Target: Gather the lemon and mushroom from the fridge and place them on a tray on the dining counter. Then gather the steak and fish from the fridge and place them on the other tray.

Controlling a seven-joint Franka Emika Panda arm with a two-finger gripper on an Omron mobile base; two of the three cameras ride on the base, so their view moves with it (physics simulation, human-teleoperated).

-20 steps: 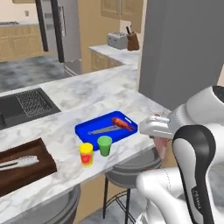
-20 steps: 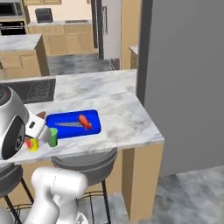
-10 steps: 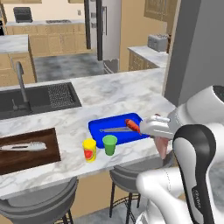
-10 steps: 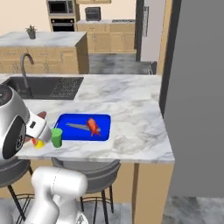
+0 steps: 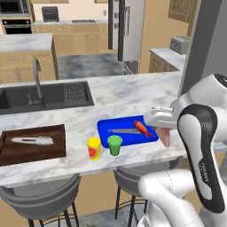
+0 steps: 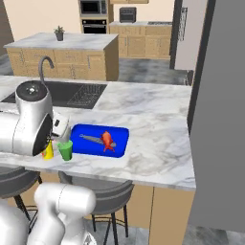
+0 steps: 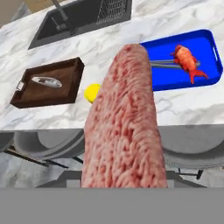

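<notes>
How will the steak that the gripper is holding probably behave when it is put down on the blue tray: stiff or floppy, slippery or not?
The steak hangs as one long slab from the gripper, so it seems fairly stiff, though it may sag once released. Its mottled raw surface looks moist, probably somewhat slippery. Being flat, it should lie still on the blue tray rather than roll.

Whole view swung left along the dining counter (image 5: 128, 95) (camera's move, not the things'), sink (image 5: 44, 95) more exposed.
</notes>
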